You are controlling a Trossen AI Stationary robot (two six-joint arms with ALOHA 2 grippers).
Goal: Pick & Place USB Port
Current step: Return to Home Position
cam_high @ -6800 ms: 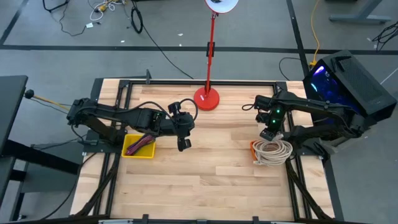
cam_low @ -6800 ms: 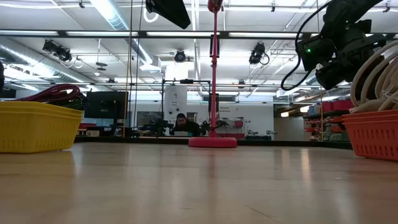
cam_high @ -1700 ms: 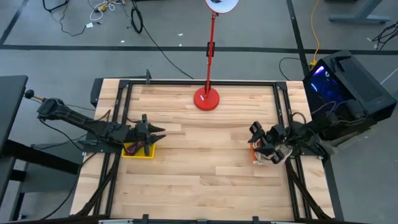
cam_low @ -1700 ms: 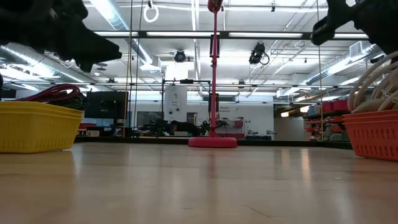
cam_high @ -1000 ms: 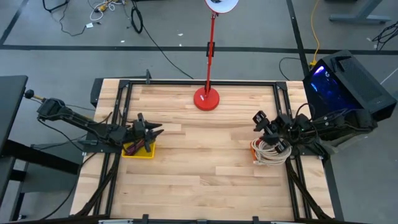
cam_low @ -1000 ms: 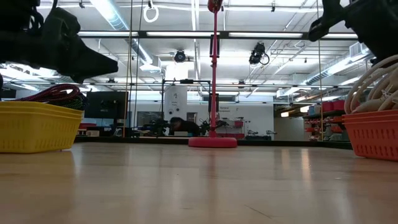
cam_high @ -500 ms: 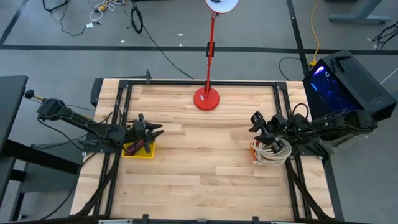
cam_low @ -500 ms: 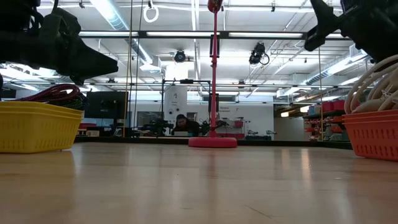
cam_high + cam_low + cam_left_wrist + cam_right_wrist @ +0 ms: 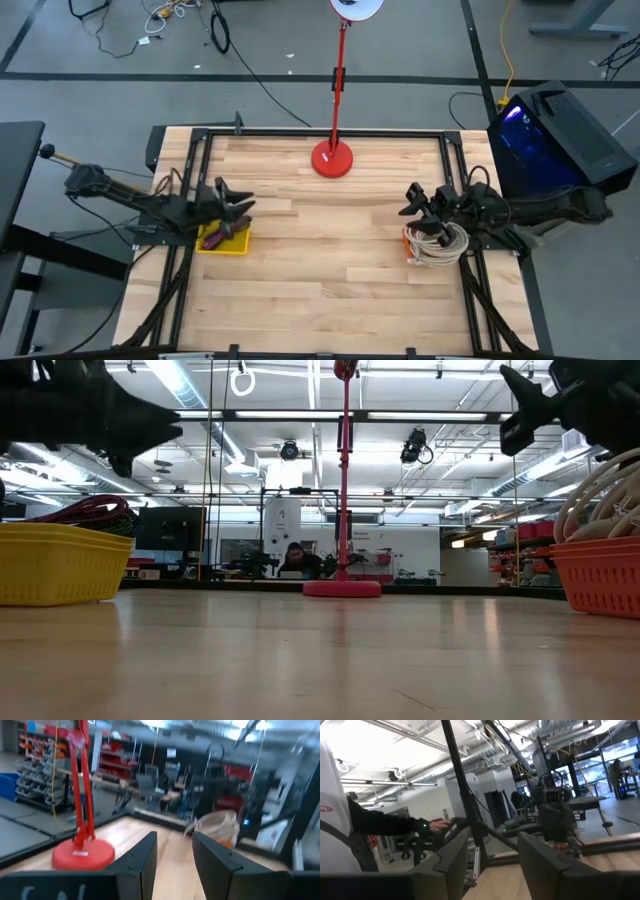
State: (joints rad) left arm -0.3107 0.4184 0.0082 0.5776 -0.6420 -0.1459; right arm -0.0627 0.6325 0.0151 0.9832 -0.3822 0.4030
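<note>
Open and empty: left end effector (image 9: 243, 207) raised beside the dark red cables (image 9: 215, 238) in the yellow bin (image 9: 215, 249) at the left edge of the worktop (image 9: 330, 270), right end effector (image 9: 408, 203) raised beside the beige cable (image 9: 437, 243) in the orange bin (image 9: 408, 245) at its right edge.

The left arm (image 9: 150, 203) lies low and stretched out along the desk's left side, with its wrist aimed toward the middle. The left jaws stand apart, with a clear gap between the two dark fingers (image 9: 143, 865). The right arm (image 9: 540, 210) reaches in low from the desk's right side, its wrist facing the left arm. The right jaws are likewise spread, the fingers (image 9: 451, 860) well separated. Both wrists hang above the desk top.
</note>
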